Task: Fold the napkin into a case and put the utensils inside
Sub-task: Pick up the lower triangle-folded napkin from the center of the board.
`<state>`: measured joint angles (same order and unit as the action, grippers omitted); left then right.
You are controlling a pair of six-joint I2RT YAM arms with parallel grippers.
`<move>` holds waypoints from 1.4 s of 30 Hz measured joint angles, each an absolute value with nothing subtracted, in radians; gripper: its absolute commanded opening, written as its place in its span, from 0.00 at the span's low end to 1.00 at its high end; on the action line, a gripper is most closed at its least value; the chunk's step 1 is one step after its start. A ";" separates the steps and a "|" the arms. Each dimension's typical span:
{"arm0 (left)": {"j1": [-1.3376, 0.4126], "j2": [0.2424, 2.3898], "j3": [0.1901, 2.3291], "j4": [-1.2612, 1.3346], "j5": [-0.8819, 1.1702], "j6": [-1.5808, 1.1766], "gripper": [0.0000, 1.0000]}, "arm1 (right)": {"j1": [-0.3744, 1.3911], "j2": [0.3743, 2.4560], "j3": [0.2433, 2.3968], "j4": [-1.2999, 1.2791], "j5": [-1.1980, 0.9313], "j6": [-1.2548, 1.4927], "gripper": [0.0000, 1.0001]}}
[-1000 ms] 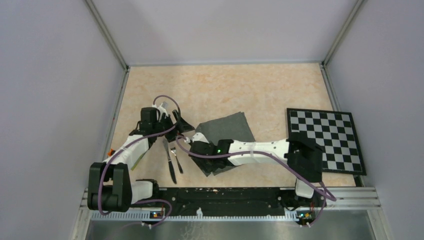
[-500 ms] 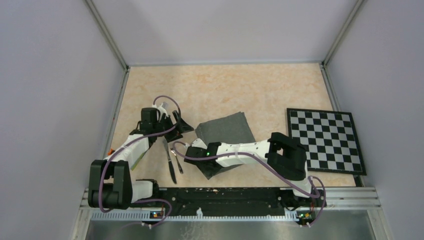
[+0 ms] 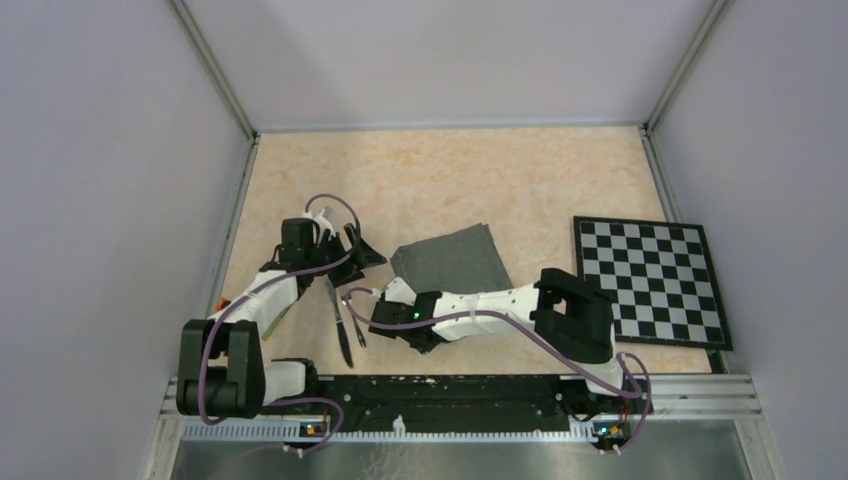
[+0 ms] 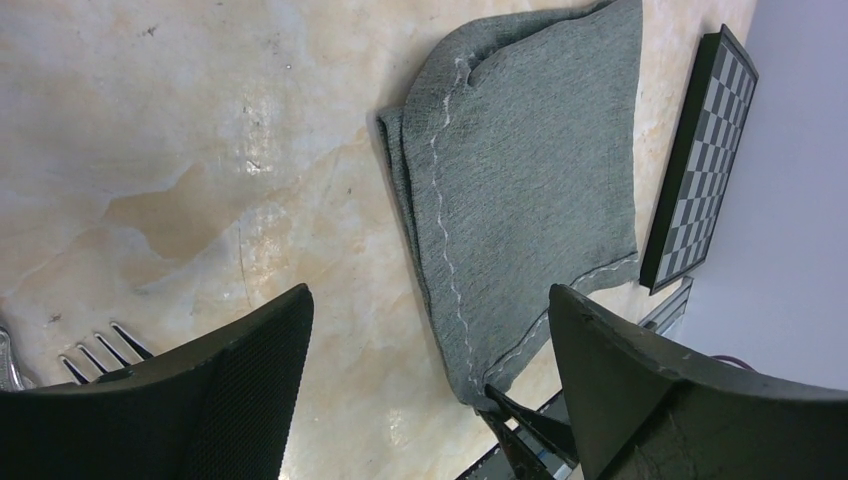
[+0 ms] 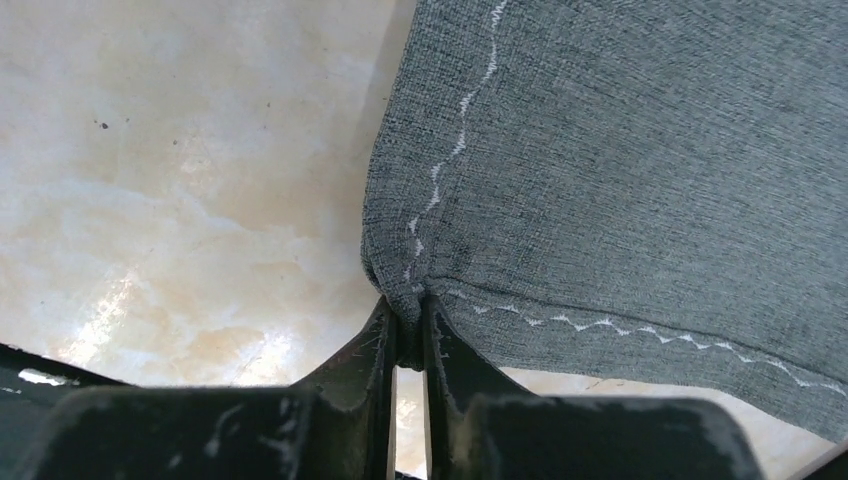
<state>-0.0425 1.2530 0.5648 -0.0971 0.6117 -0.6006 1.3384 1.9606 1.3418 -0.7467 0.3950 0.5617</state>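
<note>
Your right gripper [image 5: 405, 322] is pinching the near-left corner of the napkin [image 5: 620, 170]. Its fingers are drawn together on only the very tip, where the two stitched hem lines are meeting. The cloth is lying mid-table [image 3: 450, 170], with the checkered board [image 3: 655, 280] off to its right. The knife [image 3: 338, 322] and fork [image 3: 354, 325] are resting side by side just beside its left edge. That thin bite is what you are risking most: if you are lifting or pulling fast, the corner may be slipping out and the fold collapsing. The left edge looks doubled over in the left wrist view, and the right wrist view is too tight to tell whether you are catching both layers. If you are gripping only one, the layers could be peeling apart as you move. You are also working right next to the utensils, so a low sweep leftward could be nudging the fork or dragging cloth across it. Your left gripper [image 4: 430, 300] is hanging above the same left edge with its fingers spread wide and nothing between them. Any path carrying the corner that way is putting the two grippers at risk of colliding.
</note>
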 measured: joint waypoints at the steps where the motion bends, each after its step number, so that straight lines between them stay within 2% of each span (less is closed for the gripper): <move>1: -0.042 1.253 0.561 -0.096 0.611 -0.601 0.92 | 1.344 1.961 1.340 -0.744 0.410 0.561 0.00; 8: -0.042 1.284 0.545 -0.069 0.620 -0.627 0.95 | 1.353 1.873 1.223 -0.627 0.456 0.544 0.00; 13: -0.045 1.309 0.500 0.036 0.680 -0.696 0.95 | 1.313 1.673 1.070 -0.526 0.411 0.523 0.00; 20: -0.126 1.362 0.416 0.206 0.701 -0.862 0.93 | 1.216 1.450 0.977 -0.410 0.332 0.523 0.00; 29: -0.241 1.465 0.378 0.429 0.656 -1.050 0.91 | 1.180 1.407 0.910 -0.382 0.286 0.516 0.00; 35: -0.245 1.497 0.406 0.457 0.611 -1.073 0.91 | 1.168 1.318 0.909 -0.385 0.289 0.512 0.00; 42: -0.247 1.500 0.450 0.407 0.545 -1.046 0.83 | 1.160 1.280 0.909 -0.387 0.294 0.498 0.00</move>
<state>-0.2466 1.5002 0.4500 0.4068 0.5446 -1.0462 1.1599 1.2797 0.9089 -0.3866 0.2935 0.4984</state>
